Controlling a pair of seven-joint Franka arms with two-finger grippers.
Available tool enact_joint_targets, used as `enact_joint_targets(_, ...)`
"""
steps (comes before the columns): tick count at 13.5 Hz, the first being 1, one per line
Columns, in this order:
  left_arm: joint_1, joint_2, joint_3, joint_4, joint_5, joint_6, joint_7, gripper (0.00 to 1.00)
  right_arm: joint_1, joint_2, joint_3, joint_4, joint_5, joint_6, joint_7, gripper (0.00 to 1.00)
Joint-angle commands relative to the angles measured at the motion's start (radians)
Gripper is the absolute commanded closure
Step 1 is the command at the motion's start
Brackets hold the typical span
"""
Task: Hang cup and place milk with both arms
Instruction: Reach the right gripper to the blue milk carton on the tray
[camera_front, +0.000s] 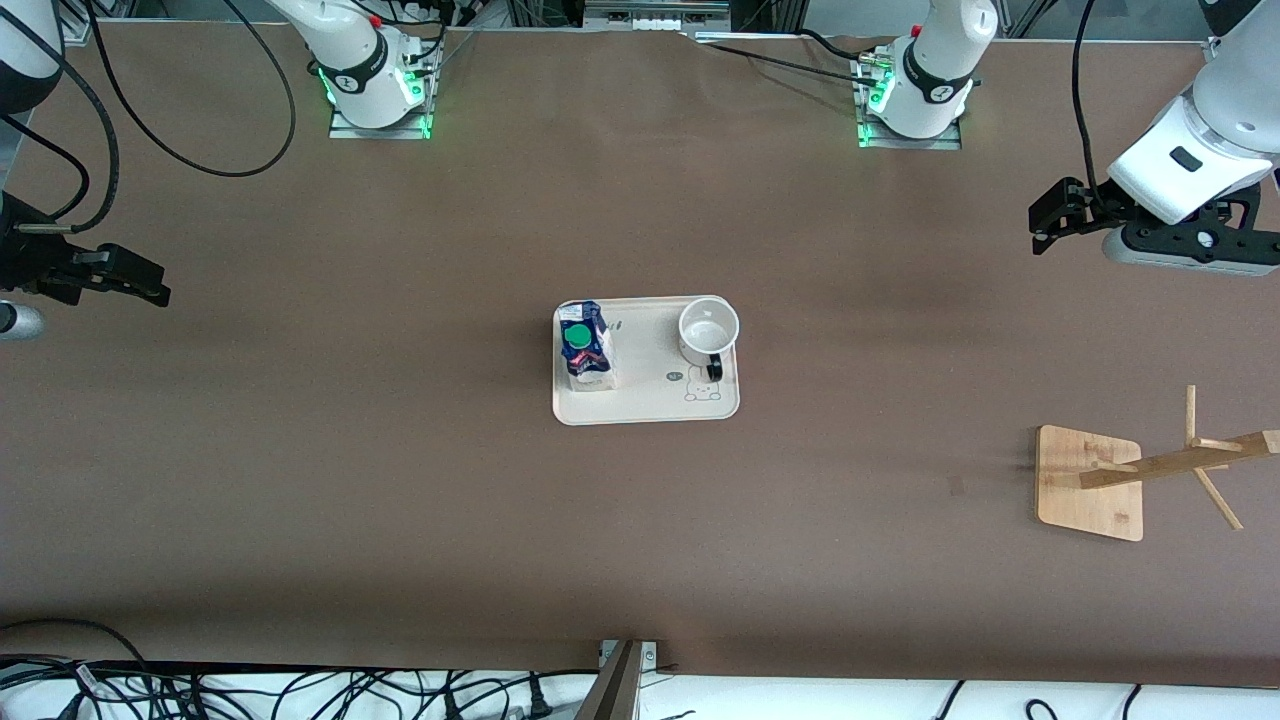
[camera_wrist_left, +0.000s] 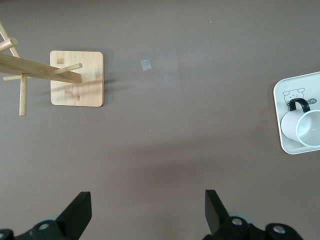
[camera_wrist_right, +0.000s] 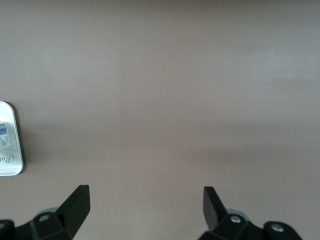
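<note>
**Nothing picked up so far, both jobs wide open**

Starting at the left end effector (camera_wrist_left: 148, 212): its two black fingers (camera_wrist_left: 79, 210) stand spread wide with only bare counter (camera_wrist_left: 165, 150) between them, so it's holding nothing. It hangs in the air over the left arm's end of the counter, up near that arm's base row, well apart from everything it needs. The right end effector (camera_wrist_right: 146, 207) is the same story: fingers (camera_wrist_right: 77, 205) splayed apart, nothing in them, hovering over the right arm's end of the counter. In the front view each arm just pokes in from its own edge.

Moving outward, the cup (camera_front: 709, 332) sits upright on the cream tray (camera_front: 650, 408) in the middle of the counter, at the tray's corner toward the left arm, with its black handle pointing toward the front camera. The milk (camera_front: 586, 345) stands on the same tray at the end toward the right arm, green cap up. The two are apart, not touching.

The wooden rack (camera_front: 1090, 483) with its pegs stands toward the left arm's end, nearer the front camera than the tray, and no cup hangs on it.

So my read: zero progress. The cup isn't hung, the milk isn't placed anywhere new, and neither arm has even reached toward the tray. Whole task is left: grab, carry, hang, place.
</note>
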Motion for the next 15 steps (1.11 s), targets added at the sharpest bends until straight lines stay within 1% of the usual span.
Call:
enact_joint_targets(1,-0.006,0.014,0.001,0.034,0.015,-0.025,-0.008,0.0,-0.003,0.001,-0.001,0.009,0.016,-0.011,-0.01,0.0)
enact_joint_targets(6,-0.006,0.014,0.002,0.034,0.014,-0.025,-0.008,0.0,-0.003,0.001,-0.001,0.009,0.021,-0.014,-0.008,0.0)
enact_joint_targets(8,-0.006,0.014,0.001,0.034,0.014,-0.025,-0.007,0.0,0.004,0.019,0.005,0.006,0.029,-0.013,-0.016,0.0)
enact_joint_targets(13,-0.006,0.014,0.001,0.034,0.014,-0.025,-0.007,0.0,0.127,0.085,0.007,-0.001,0.033,-0.007,0.002,0.0)
enact_joint_targets(14,-0.006,0.014,0.001,0.034,0.014,-0.025,-0.007,0.0,0.153,0.111,0.007,-0.001,0.044,0.0,0.004,0.0)
enact_joint_targets(15,-0.006,0.014,0.002,0.034,0.014,-0.025,-0.007,0.0,0.175,0.133,0.007,0.001,0.083,0.006,0.007,0.0)
